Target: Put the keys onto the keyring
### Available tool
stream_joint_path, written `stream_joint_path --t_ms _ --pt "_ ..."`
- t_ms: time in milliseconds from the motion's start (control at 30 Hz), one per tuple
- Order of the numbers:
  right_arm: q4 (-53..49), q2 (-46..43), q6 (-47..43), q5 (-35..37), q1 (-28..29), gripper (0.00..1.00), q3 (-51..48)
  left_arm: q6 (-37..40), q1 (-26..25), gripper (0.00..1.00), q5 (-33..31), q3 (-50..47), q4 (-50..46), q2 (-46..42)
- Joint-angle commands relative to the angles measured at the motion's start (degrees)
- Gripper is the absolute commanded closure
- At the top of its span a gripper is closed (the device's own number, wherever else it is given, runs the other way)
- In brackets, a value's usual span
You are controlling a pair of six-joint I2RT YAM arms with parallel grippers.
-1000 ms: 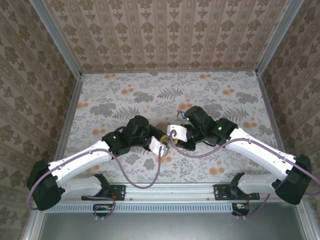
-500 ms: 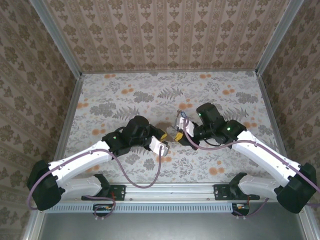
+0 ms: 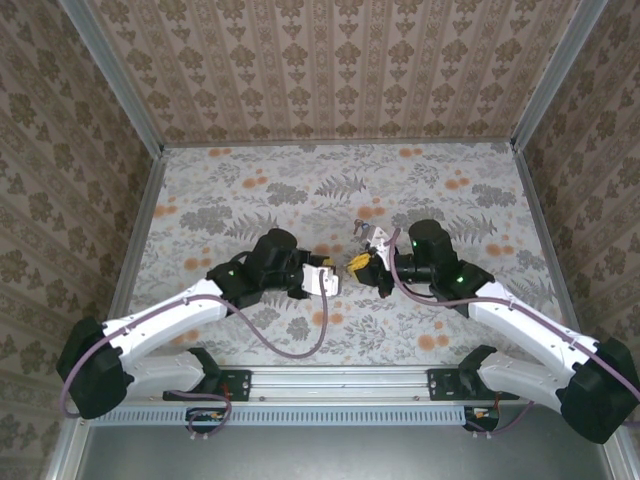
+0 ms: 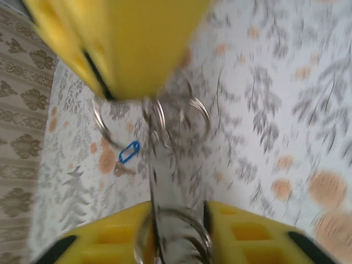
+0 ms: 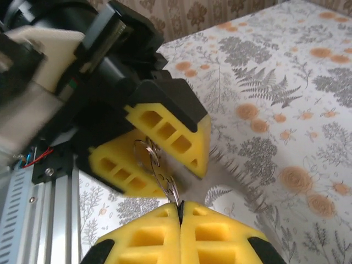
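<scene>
Floral-print tabletop point(image 3: 250, 180) between patterned walls, with both arms meeting over its middle; the right gripper point(image 5: 180, 217) is pinched together on the thin wire of the keyring point(image 5: 155, 159), which is held in the air between the two claws; the left gripper point(image 4: 177, 223) faces it with its pads part-way apart and the ring in the gap, though whether a pad touches the wire I cannot tell; the keys point(image 4: 128, 153), a small blue tag with a dark metal piece, lie flat on the table beyond the ring, apart from it and unthreaded. The step in hand looks like settling the ring in one grip; next, the left claw would need to clear the ring, fetch the blue-tagged key, and steer its hole onto the wire, which calls for fine aim.
</scene>
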Motion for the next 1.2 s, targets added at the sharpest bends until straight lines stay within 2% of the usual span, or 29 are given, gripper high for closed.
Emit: stream_joint_path --t_ms 0,67,167,300,400,567,667,967,1067,1167 --pt "9.5 -0.7 1.6 1.4 0.4 1.00 -1.9 -8.7 1.8 0.64 11.6 -0.2 5.2 -3.3" --pt "11.5 -0.6 0.5 1.7 0.3 1.00 -3.1 -12.5 3.5 0.53 16.0 -0.5 6.0 -4.0" --pt "14.0 -0.4 -1.0 2.7 0.3 1.00 -4.8 -17.8 5.6 0.48 21.5 -1.0 7.2 -5.2" --pt "16.3 -0.4 -3.8 2.3 0.3 1.00 -6.2 -24.8 9.2 0.46 25.4 -0.8 6.9 -6.9" --pt "15.9 -0.4 -7.5 1.5 0.3 1.00 -6.8 -26.8 11.7 0.46 26.2 -0.2 5.4 -7.4" --pt "18.9 0.5 -9.6 0.8 0.3 1.00 -7.6 -25.9 12.6 0.53 29.2 0.5 4.9 -5.1" --pt "20.5 1.5 -9.6 0.1 0.3 1.00 -7.7 -25.7 12.1 0.60 31.8 0.2 6.6 -3.1" --pt "23.8 3.6 -9.1 -2.4 0.3 1.00 -8.0 -17.9 10.4 0.65 28.0 0.8 3.7 -0.4" --pt "24.2 3.8 -9.1 -3.0 0.3 1.00 -7.9 -16.6 10.4 0.73 27.4 1.9 1.4 1.4" --pt "24.2 3.9 -9.3 -3.6 0.3 1.00 -7.9 -16.5 10.4 0.75 27.3 2.7 0.8 3.0"
